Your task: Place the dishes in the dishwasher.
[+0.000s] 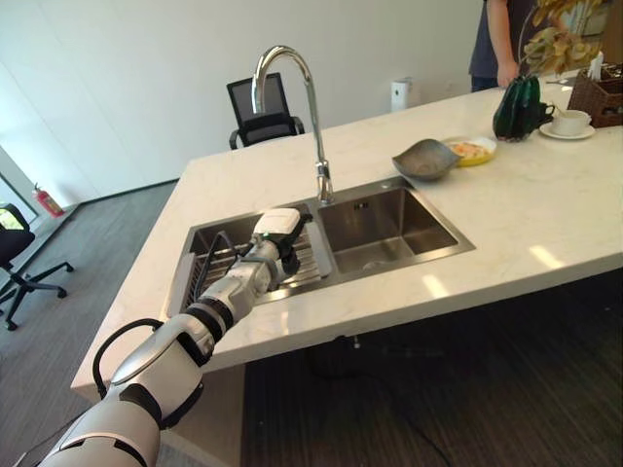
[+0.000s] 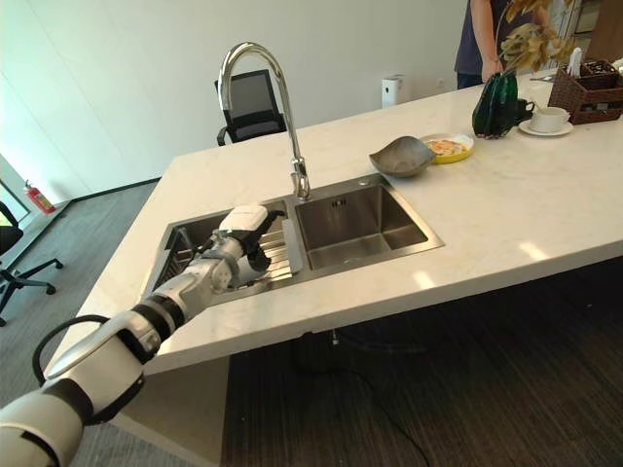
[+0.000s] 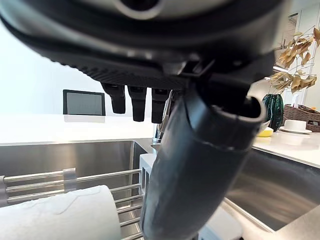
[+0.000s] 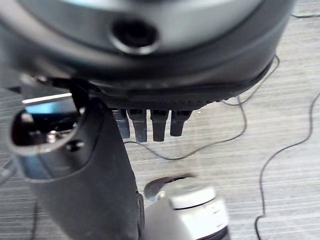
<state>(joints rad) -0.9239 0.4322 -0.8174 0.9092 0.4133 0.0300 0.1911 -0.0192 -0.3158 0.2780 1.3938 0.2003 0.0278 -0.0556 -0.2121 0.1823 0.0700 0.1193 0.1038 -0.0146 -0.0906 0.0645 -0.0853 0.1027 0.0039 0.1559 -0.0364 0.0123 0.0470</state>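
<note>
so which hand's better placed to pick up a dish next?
Left, probably. The left hand hangs open over the rack in the sink's left basin; the grey bowl sits beyond. The right hand faces the floor.

A grey bowl (image 1: 425, 159) sits upright on the tabletop (image 1: 545, 224) beyond the sink (image 1: 384, 229), touching a yellow plate (image 1: 474, 150) of food just behind it.

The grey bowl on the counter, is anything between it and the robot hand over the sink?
Yes. The left robot hand hovers over the wire rack in the left sink basin, and the tall chrome faucet rises between it and the grey bowl, which sits beyond the right basin beside a yellow plate.
</note>
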